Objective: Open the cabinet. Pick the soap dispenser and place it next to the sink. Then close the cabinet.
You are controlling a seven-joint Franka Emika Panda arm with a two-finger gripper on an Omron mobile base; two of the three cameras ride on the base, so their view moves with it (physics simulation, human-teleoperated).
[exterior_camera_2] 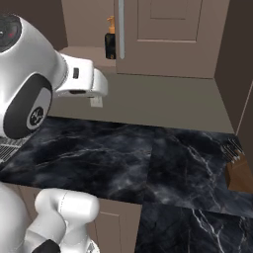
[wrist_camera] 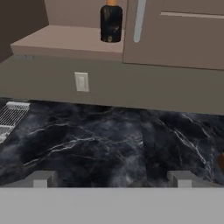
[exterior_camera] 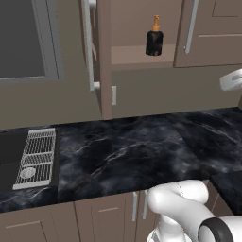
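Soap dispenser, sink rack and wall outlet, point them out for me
Soap dispenser (exterior_camera: 154,41), left base view, black body.
Sink rack (exterior_camera: 37,158), left base view, grid middle.
Wall outlet (wrist_camera: 82,82), hand view, plate centre.

The arm (exterior_camera_2: 29,79) is glossy white, built of rounded, tube-like segments. Dark grey to black rings and caps mark its joints; one round black cap carries a small pale emblem. A small dark rectangle is set into the white segment near the wrist.

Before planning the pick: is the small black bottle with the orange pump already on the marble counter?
No, the black bottle stands on the cabinet floor.
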